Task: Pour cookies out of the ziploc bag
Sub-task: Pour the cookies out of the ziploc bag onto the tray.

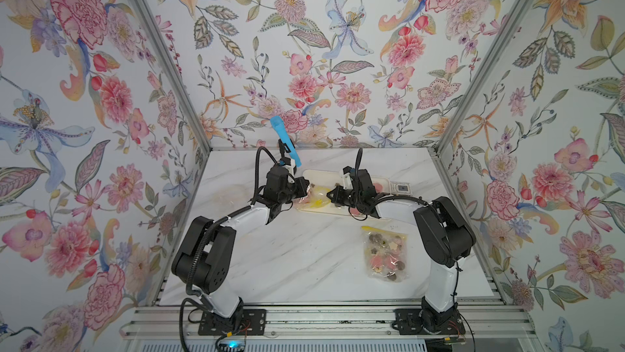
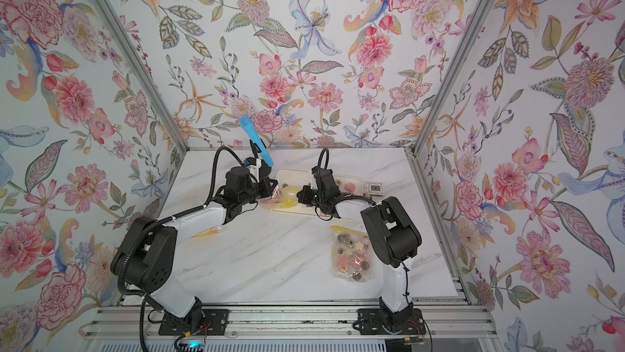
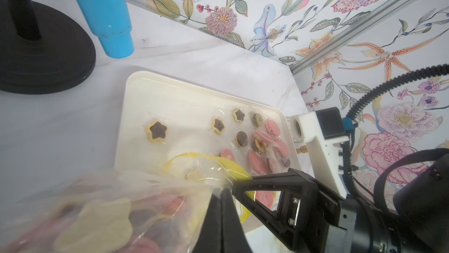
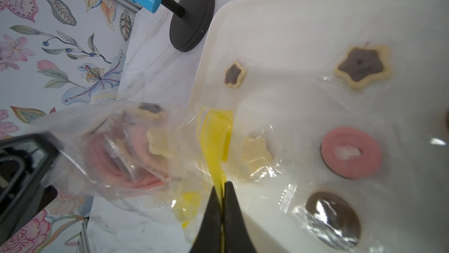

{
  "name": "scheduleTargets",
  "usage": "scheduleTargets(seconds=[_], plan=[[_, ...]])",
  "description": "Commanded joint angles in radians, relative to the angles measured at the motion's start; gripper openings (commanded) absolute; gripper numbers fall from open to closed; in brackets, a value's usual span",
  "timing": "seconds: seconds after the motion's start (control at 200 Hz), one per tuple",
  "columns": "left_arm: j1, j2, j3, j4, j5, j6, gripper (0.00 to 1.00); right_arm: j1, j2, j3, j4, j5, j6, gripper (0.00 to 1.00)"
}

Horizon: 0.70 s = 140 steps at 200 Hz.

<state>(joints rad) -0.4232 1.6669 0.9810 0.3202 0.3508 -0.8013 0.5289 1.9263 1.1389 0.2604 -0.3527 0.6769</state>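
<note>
Holding the bag [image 1: 311, 200] just above the 9 o'clock end of the tray [image 1: 319, 175], itself at 12 o'clock on the table [image 1: 304, 265]. Pinching the yellow zip strip with the right gripper [image 4: 222, 183], jaws pressed tight together on it. Gripping the clear film at the opposite end with the left gripper [image 3: 224, 189], narrow, clamped on the plastic. Tilted toward the tray, with the zip mouth gaping as a yellow loop in the left wrist view.

Inside, against the film: cookies [image 4: 136, 142], pink rounds and pale stars. Out on the tray, more of them, each in a clear wrapper: dark-centred stars, pink rounds, brown rounds, a ring. Mostly bunched toward the 3 o'clock end, with one star alone nearer 9 o'clock and one pale star lying just past the zip strip.

Flat on the table at 4 o'clock, just beside the right arm: a second bag [image 1: 384, 254], zipped and full. At 11 o'clock, behind the left gripper: a blue tube [image 1: 285, 140] leaning on a black stand [image 3: 36, 57]. Just beside the tray's 3 o'clock end: a small white device [image 1: 400, 187], too small to make out
</note>
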Motion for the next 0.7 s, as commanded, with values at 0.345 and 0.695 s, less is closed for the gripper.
scheduleTargets(seconds=[0.345,0.695], plan=[[-0.008,0.000,0.168,-0.125,-0.073,0.072,0.00,-0.015,-0.047,0.051,-0.013,-0.047,-0.002,0.00],[-0.018,0.040,0.186,-0.131,-0.055,0.051,0.00,-0.029,-0.027,0.018,-0.006,-0.047,0.001,0.00]])
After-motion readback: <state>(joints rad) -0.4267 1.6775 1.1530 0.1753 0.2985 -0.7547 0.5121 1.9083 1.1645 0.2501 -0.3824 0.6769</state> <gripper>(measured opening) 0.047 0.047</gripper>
